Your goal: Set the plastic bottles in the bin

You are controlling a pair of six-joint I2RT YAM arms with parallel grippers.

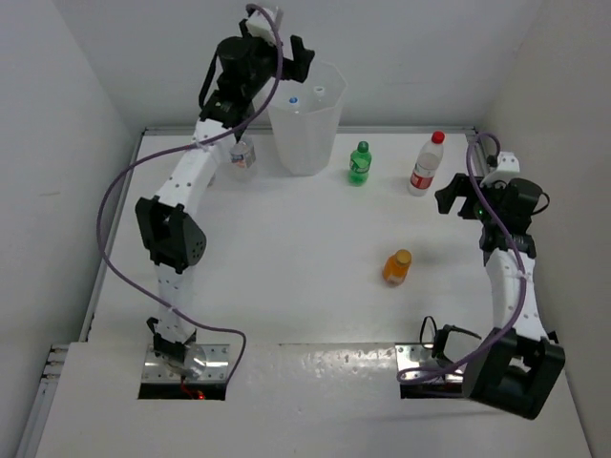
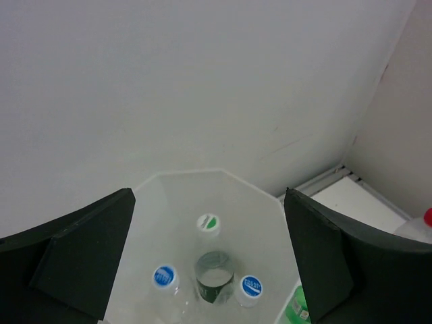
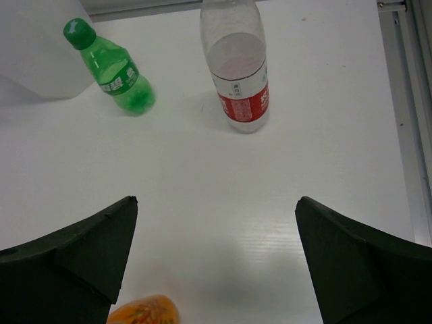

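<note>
Over the bin (image 1: 307,143), left gripper (image 2: 208,202) hangs with jaws spread wide, nothing between them. Inside the bin: one green-capped bottle (image 2: 208,223) and two blue-capped bottles (image 2: 164,275). Right gripper (image 3: 216,223) is also wide and empty above the table (image 1: 286,277); green bottle (image 3: 115,71) and red-label bottle (image 3: 236,74) stand upright ahead of it, orange bottle (image 1: 397,268) is near it, and a clear bottle (image 1: 242,156) stands just left of the bin.

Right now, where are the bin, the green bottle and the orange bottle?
bin (image 1: 307,143), overhead view, on its front wall.
green bottle (image 1: 359,165), overhead view, on its body.
orange bottle (image 1: 396,270), overhead view, on its body.
</note>
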